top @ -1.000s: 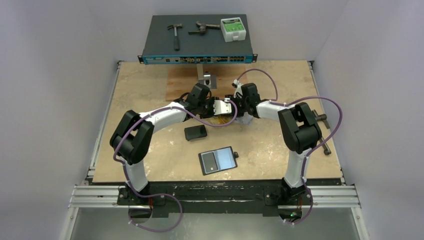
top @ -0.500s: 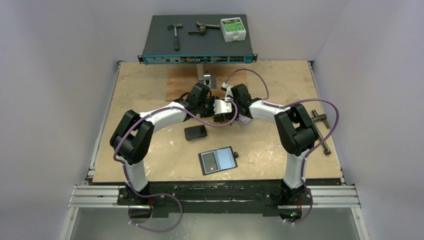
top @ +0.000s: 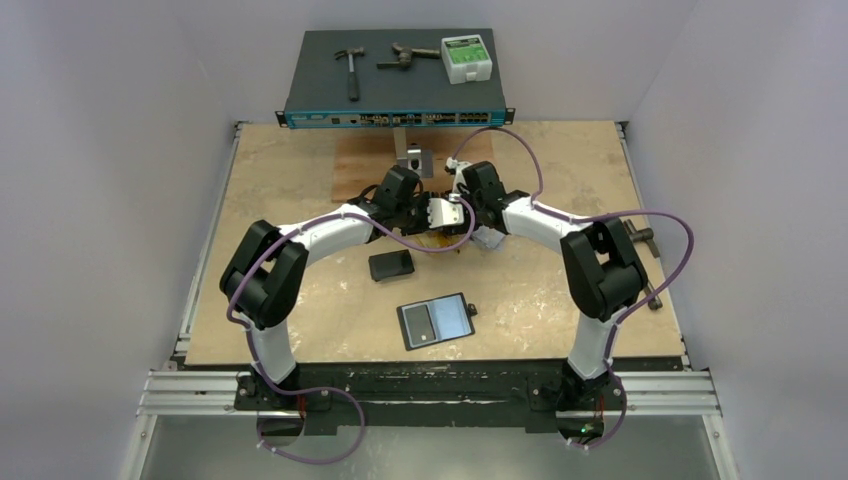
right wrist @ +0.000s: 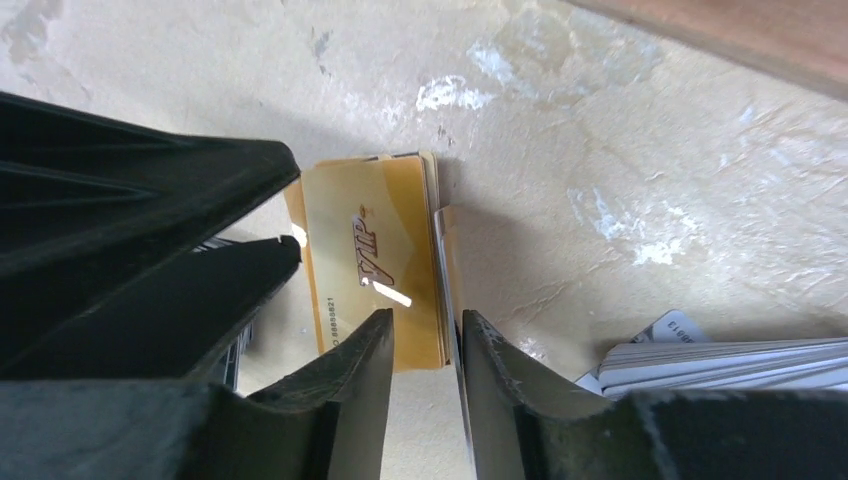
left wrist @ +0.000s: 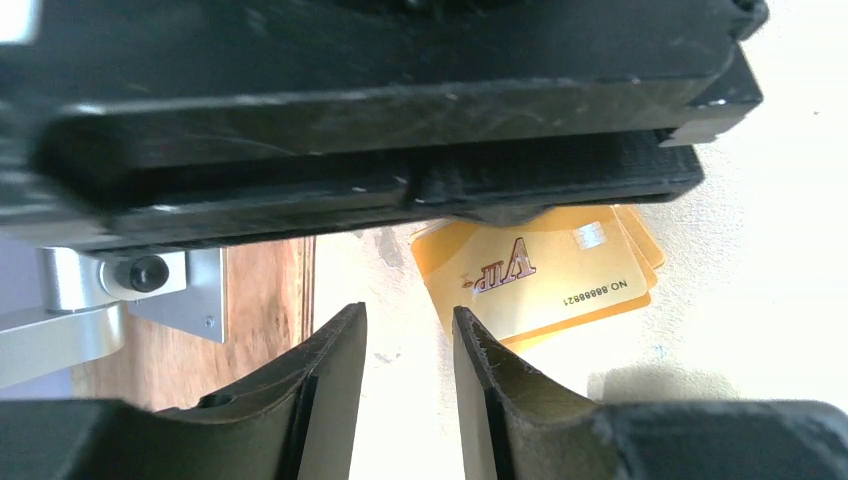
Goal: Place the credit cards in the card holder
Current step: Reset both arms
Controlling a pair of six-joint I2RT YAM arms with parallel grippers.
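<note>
Left hand (left wrist: 408, 390) is narrowly open and empty over the fanned gold-orange cards (right wrist: 385, 250). Right hand (right wrist: 427, 385), also narrowly open, straddles one card's edge. Card holder (top: 436, 321) lies open near the worktop's (top: 300, 180) front edge, with bare room around it.

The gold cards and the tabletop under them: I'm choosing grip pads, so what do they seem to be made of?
The gold cards look like thin glossy plastic: a bright glare streak crosses the top one's printed VIP face. The tabletop looks like pale, matte, worn board, perhaps coated wood, given its scuffed whitish patches; I can't tell exactly.
</note>
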